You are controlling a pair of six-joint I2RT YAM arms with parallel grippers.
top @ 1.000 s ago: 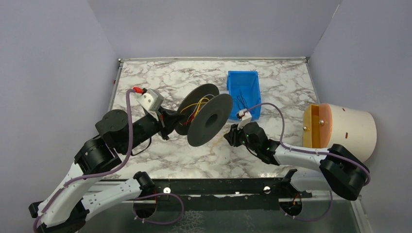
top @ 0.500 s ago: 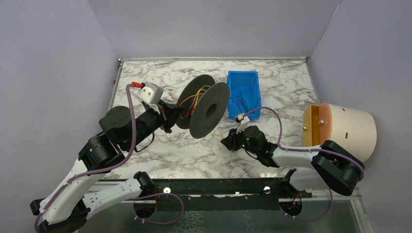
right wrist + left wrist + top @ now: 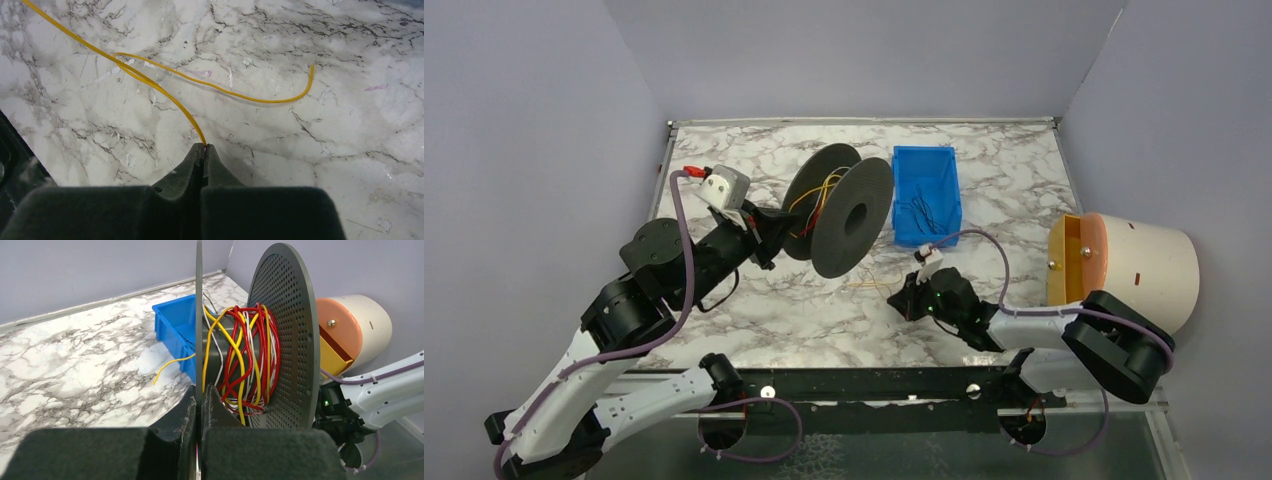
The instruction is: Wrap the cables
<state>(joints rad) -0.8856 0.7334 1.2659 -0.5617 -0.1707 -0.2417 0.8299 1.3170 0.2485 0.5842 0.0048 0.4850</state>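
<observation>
A dark grey spool (image 3: pixel 844 222) with two perforated discs carries red, yellow and white cables (image 3: pixel 247 355) wound on its core. My left gripper (image 3: pixel 199 392) is shut on the rim of the near disc (image 3: pixel 199 315) and holds the spool up above the table; it shows in the top view too (image 3: pixel 774 232). A loose yellow cable (image 3: pixel 165 85) lies looped on the marble. My right gripper (image 3: pixel 204 147) is shut on one end of it, low over the table right of the spool (image 3: pixel 904 297). A thin trace of this cable (image 3: pixel 869 284) shows below the spool.
A blue bin (image 3: pixel 925 194) holding several thin dark wires stands behind the right gripper. A cream and orange cylinder device (image 3: pixel 1129 268) lies at the right edge. A black rail (image 3: pixel 864 385) runs along the near table edge. Grey walls enclose the table.
My left arm has swung the spool up and slightly back left. My right gripper has shifted a little nearer, close to the table, with the yellow cable now trailing from it.
</observation>
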